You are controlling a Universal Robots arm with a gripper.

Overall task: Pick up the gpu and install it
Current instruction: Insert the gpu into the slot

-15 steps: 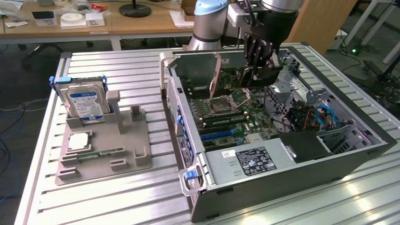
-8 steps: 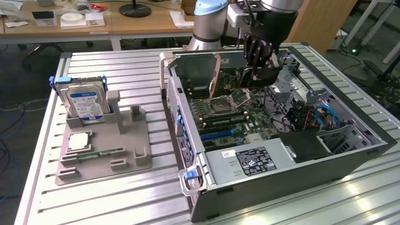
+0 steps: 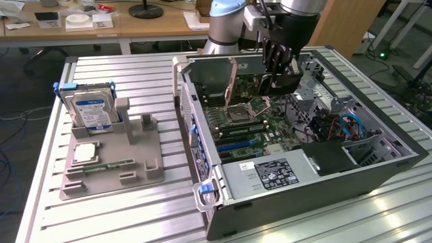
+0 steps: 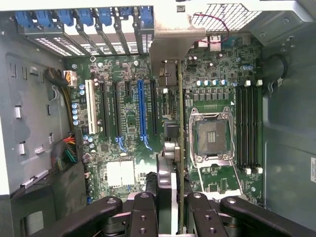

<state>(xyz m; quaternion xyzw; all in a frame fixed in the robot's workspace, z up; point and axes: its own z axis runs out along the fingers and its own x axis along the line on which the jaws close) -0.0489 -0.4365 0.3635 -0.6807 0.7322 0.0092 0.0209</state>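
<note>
Hanging over the open computer case [image 3: 378, 167], the gripper [image 3: 278, 70] is clamped on the gpu [image 3: 281, 85], with its fingers [image 4: 144, 210] pressed to either side of the card. The card stands on edge above the motherboard [image 3: 270, 126], toward the far end of the case. Whether it touches a slot I cannot tell. From the wrist view it runs edge-on between the blue slot [image 4: 141, 108] and the CPU socket [image 4: 211, 136], silver bracket [image 4: 173, 42] by the case's slotted wall. Toward the exterior view's left, well apart, a hard drive [image 3: 91, 111] stands upright on a grey tray [image 3: 115, 167] on the table [image 3: 101, 212].
</note>
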